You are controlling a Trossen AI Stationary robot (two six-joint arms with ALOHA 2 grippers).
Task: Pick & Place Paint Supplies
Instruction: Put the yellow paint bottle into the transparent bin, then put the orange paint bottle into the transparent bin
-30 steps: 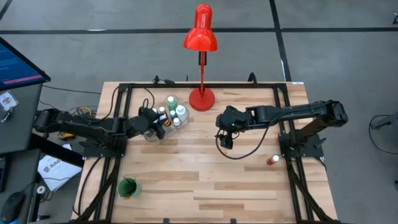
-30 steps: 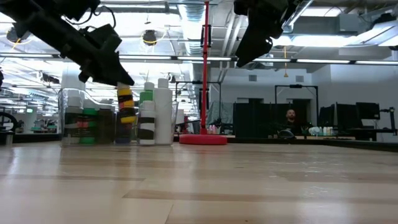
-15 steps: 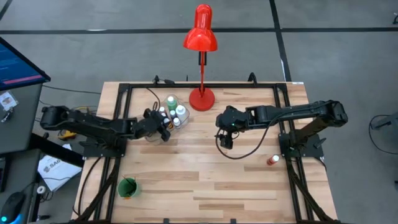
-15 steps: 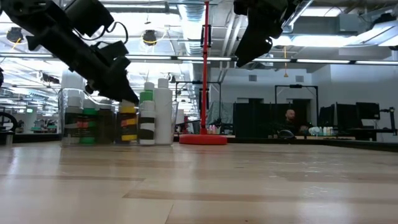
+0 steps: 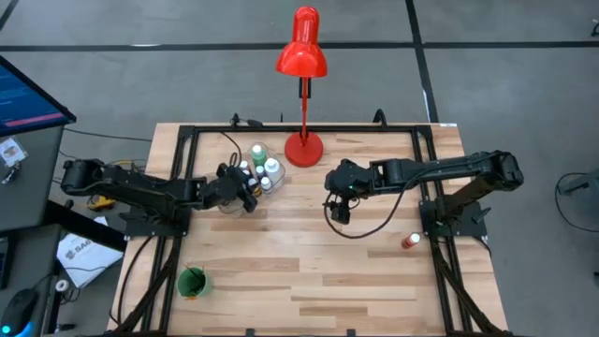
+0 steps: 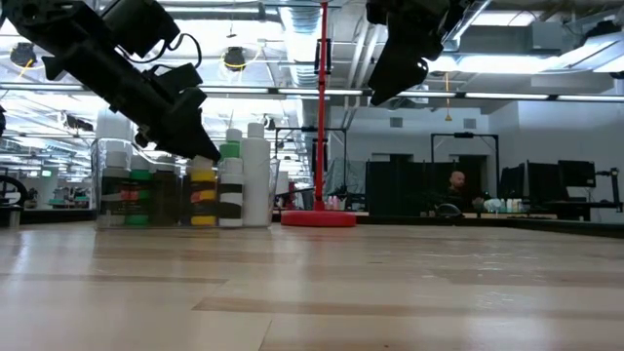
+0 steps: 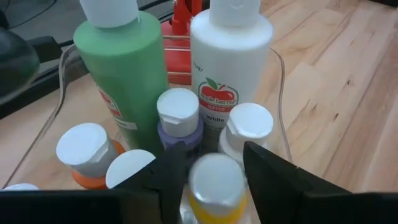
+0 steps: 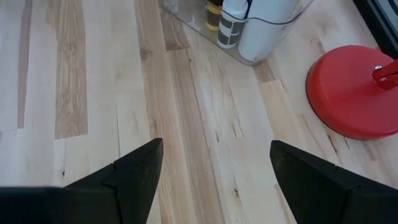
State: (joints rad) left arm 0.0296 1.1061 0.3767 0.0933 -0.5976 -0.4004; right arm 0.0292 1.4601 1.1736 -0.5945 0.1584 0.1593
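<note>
A clear container (image 5: 253,173) at the table's far left holds several paint bottles, among them a tall green one (image 7: 124,68) and a tall white one (image 7: 230,68). A small yellow bottle (image 6: 202,190) with a white cap (image 7: 216,177) stands in it on the container's floor. My left gripper (image 7: 214,171) slants down over it, one finger on either side of the cap. My right gripper (image 5: 339,211) hangs open above mid-table with nothing between its fingers (image 8: 214,180). Thin brush handles show in the green cup at the front left. My left gripper comes at the yellow bottle's cap (image 7: 205,186) slanting down from the table's left side, with its fingers (image 7: 177,168) close beside the cap. Whether they touch it, I cannot tell. The bottle stands upright among the others in the container.
The red lamp's base (image 5: 303,148) stands just right of the container, its pole rising behind. A green cup (image 5: 192,281) sits near the front left. A small red bottle (image 5: 409,241) stands at the right edge. Bare wood lies across the middle and front.
My left gripper has moved down and a little toward the table's right with the yellow bottle. The bottle, first held above the others, now stands on the container's floor among them. For the last half second it has kept still.
</note>
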